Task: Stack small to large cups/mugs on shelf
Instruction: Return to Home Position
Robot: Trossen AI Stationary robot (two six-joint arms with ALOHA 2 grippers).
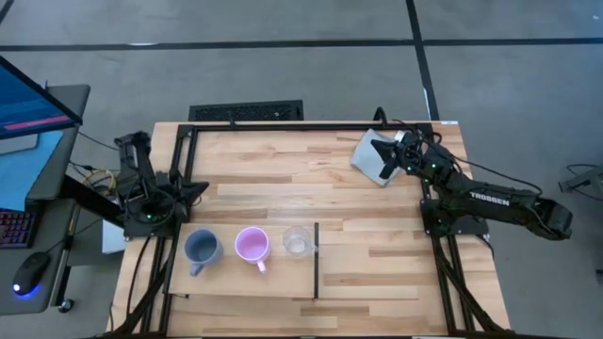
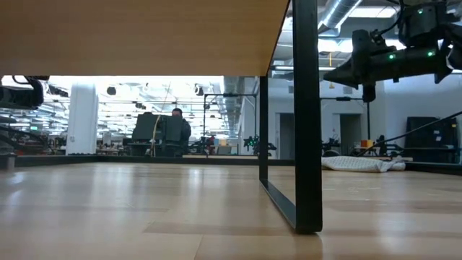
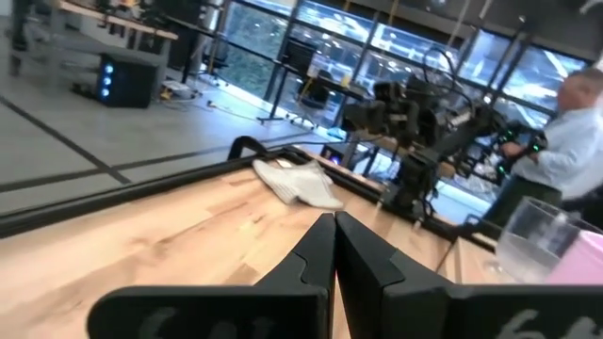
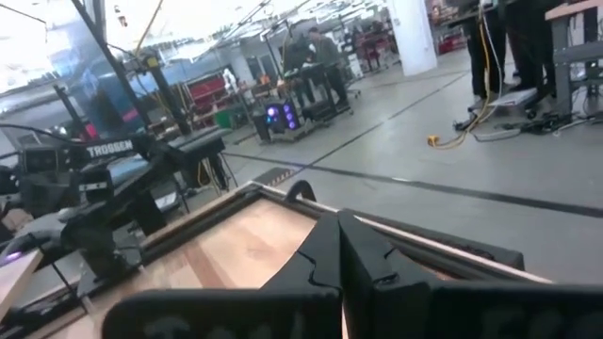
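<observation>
The clear cup, pink mug and blue-grey mug stand in a row on the shelf — placing looks finished. The left tool, closed and empty, sits near the blue-grey mug; the right tool, also closed on nothing, hangs over the grey cloth. What remains, I judge, is parking both arms — clear of the mugs.
</observation>
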